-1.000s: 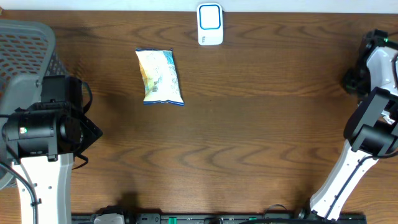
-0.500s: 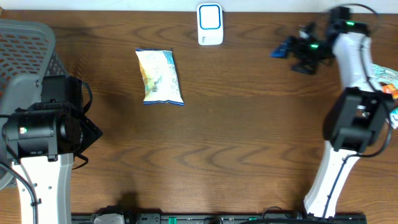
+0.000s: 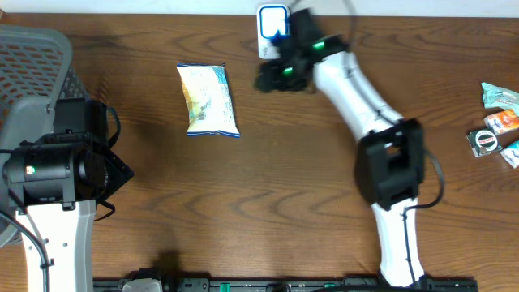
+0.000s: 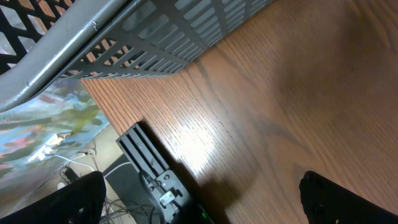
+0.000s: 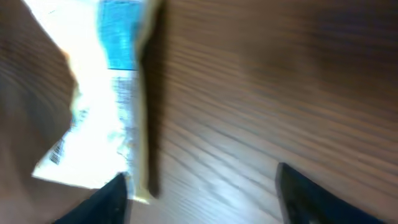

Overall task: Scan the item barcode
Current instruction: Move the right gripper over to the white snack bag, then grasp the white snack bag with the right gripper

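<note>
No text, brand or number can be read anywhere; the snack bag (image 3: pixel 208 100), down and left of the barcode scanner (image 3: pixel 271 24), carries blue and yellow print too small to make out; in the right wrist view its fine print is blurred; the small packets (image 3: pixel 486 141) far right of the scanner bear illegible labels.

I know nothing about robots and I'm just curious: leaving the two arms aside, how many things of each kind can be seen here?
Large snack bag: 1
White and blue scanner: 1
Grey mesh basket: 1
Small packets at the right edge: 4
Total: 7
</note>
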### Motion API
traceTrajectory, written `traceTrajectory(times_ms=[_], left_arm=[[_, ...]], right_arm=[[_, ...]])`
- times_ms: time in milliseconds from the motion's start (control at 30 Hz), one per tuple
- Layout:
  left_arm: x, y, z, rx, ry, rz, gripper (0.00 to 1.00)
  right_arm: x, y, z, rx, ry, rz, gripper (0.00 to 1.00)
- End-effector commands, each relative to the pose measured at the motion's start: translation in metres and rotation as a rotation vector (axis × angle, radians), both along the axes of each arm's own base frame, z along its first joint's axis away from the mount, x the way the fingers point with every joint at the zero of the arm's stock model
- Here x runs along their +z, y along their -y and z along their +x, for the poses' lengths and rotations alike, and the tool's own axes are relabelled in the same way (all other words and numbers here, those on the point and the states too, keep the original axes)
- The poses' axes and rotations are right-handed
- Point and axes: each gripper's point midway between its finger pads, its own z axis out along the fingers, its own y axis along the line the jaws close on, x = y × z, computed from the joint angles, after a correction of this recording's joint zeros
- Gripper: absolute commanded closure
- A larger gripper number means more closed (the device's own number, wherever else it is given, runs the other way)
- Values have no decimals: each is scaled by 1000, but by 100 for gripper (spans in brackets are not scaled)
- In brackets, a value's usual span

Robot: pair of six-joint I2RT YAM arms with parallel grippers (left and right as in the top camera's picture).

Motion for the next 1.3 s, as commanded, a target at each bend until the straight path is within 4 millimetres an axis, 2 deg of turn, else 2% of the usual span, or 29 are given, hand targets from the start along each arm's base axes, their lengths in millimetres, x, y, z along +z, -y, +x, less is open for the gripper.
traceTrajectory(times_ms=[0,33,100,133,267,400,467,533,633,767,867,967,1000,1100,1200,1267], left_arm=[[1,-1,-2,16,4,1,2],[1,-1,-2,16,4,1,2],[1,-1,-2,16,4,1,2],[1,-1,-2,16,4,1,2],[1,-1,-2,16,4,1,2],[1,-1,-2,16,4,1,3],[1,-1,-2,16,4,1,3],[1,-1,-2,16,4,1,2],[1,-1,-2,16,4,1,2],[1,-1,-2,16,4,1,2],[1,-1,-2,16,4,1,2],[1,-1,-2,16,4,1,2],[1,-1,-2,16,4,1,2],[1,-1,-2,16,4,1,3],[1,-1,-2,16,4,1,2],[1,-1,-2,16,4,1,2]], right_arm=[[16,-19,1,-30,134,-110,6],[17,-26,-1,-35,151,-126,2],[18,-44,-10,-49,189,-160,1],[18,-51,-13,-45,205,-171,4],[12,-82,-28,-7,247,-185,28],[-8,-104,-37,25,265,-198,37],[-20,-109,-41,35,259,-217,40],[-33,-110,-47,48,240,-237,48],[-47,-108,-56,65,205,-270,52],[-56,-96,-67,94,157,-330,65],[-63,-79,-77,125,114,-405,73],[-64,-51,-85,111,66,-507,86],[-61,-44,-88,109,55,-531,91],[-46,-33,-92,104,46,-552,95],[-19,-38,-89,92,94,-510,97],[6,-45,-81,73,156,-452,99]])
